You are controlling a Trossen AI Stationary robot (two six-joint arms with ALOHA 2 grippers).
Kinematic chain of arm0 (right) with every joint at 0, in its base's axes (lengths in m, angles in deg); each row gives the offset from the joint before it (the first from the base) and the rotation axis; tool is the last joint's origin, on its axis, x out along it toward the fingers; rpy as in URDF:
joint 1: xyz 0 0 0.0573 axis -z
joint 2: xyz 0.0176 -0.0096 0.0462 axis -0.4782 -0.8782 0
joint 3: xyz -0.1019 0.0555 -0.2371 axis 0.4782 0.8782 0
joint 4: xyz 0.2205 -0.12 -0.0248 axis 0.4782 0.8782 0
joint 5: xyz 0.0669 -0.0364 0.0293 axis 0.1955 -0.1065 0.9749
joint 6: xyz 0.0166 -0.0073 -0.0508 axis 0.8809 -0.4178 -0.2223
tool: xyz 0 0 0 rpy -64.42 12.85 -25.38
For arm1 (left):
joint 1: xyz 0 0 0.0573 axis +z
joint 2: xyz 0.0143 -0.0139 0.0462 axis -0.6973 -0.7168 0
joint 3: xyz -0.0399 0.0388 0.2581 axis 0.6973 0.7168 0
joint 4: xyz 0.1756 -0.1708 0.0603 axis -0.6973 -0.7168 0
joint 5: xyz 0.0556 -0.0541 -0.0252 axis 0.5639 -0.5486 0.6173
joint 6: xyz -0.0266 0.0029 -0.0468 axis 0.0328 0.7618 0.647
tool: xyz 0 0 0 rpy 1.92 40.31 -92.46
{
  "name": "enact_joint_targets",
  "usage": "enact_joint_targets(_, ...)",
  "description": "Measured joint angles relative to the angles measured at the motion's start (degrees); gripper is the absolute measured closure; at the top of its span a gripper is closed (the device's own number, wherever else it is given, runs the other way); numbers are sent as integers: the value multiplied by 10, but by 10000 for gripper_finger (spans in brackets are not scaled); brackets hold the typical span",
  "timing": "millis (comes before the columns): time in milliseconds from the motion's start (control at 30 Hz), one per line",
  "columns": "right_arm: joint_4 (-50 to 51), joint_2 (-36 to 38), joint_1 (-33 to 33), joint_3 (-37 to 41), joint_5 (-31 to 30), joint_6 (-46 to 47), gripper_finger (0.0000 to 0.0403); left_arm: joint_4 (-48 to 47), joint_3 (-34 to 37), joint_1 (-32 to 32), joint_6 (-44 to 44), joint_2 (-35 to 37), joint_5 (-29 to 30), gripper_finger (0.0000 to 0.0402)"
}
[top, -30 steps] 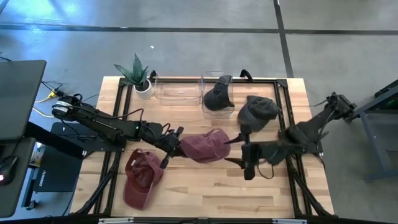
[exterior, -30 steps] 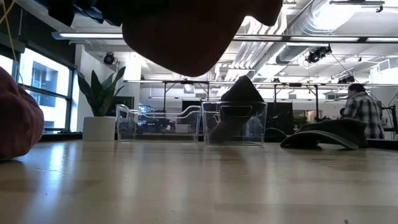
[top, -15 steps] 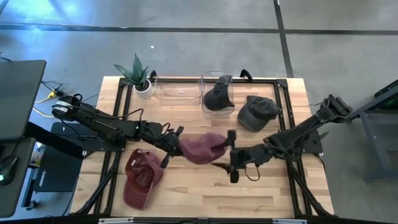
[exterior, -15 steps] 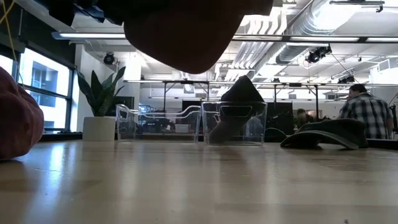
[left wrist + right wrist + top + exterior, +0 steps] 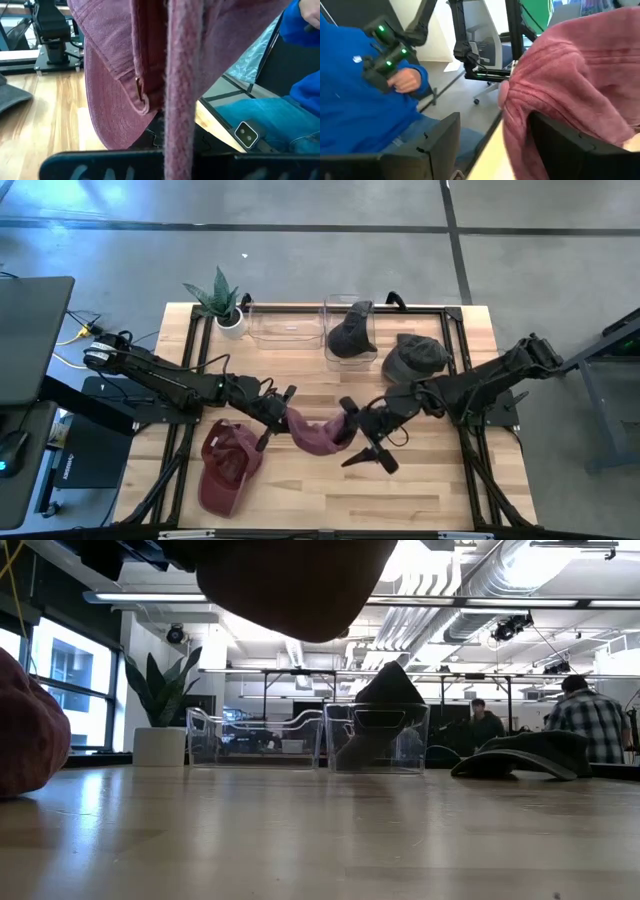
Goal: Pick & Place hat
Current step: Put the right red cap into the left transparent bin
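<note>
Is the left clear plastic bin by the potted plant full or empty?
Empty. The high view shows only bare wood through the left clear plastic bin; the right clear plastic bin holds a dark grey cap.

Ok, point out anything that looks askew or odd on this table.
The maroon hat hangs bunched in mid-air between the left gripper and the right gripper. A second red hat lies crumpled near the front-left corner.
</note>
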Motion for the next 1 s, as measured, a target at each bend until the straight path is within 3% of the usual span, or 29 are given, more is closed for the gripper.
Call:
enact_joint_targets(333,59,57,-2,0,-74,-78,117,0,0,0,-2,0,0,399)
enact_joint_targets(500,172,65,-15,-1,-192,-128,103,1,0,0,-2,0,-1,399)
enact_joint_targets(633,200,39,-26,0,-183,-160,106,1,0,0,-2,0,0,399)
enact_joint_targets(833,134,24,-51,0,-125,-140,117,4,0,0,-2,0,-5,399)
enact_joint_targets(1000,72,48,-59,0,-169,-126,121,20,0,0,-2,0,-12,399)
